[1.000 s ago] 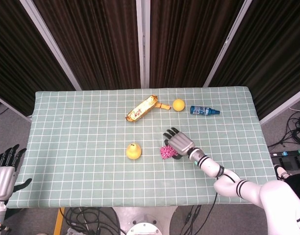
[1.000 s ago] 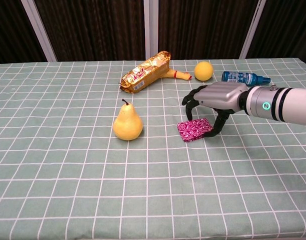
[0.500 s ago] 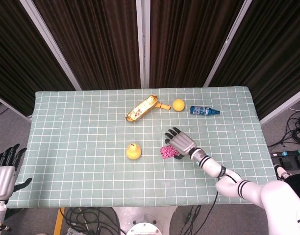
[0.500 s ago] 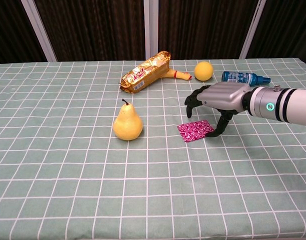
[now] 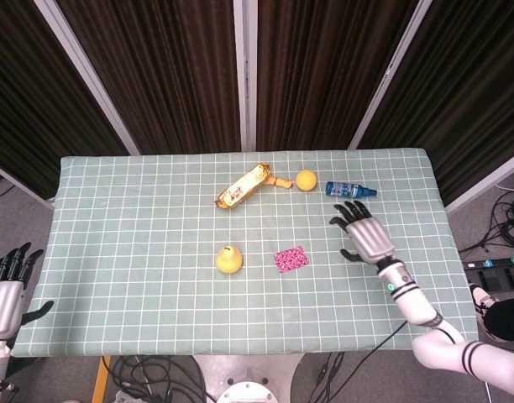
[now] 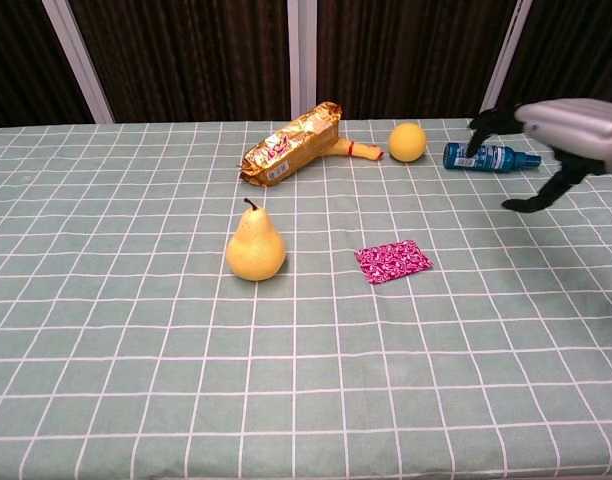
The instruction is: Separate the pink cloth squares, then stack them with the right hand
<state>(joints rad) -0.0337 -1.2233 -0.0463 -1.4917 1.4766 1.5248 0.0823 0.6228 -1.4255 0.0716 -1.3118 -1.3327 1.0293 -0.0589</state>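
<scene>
Right hand (image 5: pixel 364 234) spread and empty, well apart from pink cloth (image 5: pixel 291 259), left hand (image 5: pixel 5 294) spread.

The right hand (image 6: pixel 571 140) is cut off by the chest view's right edge, so its wrist is not seen there. The left hand (image 5: pixel 5 290) is clipped at the head view's left edge. How many squares the pink cloth (image 5: pixel 291 259) comprises cannot be told. The bottle (image 6: pixel 489 157) label is too small to be read.

matt pink cloth squares (image 6: pixel 392 261), glossy foil wrapper (image 6: pixel 292 144)
</scene>
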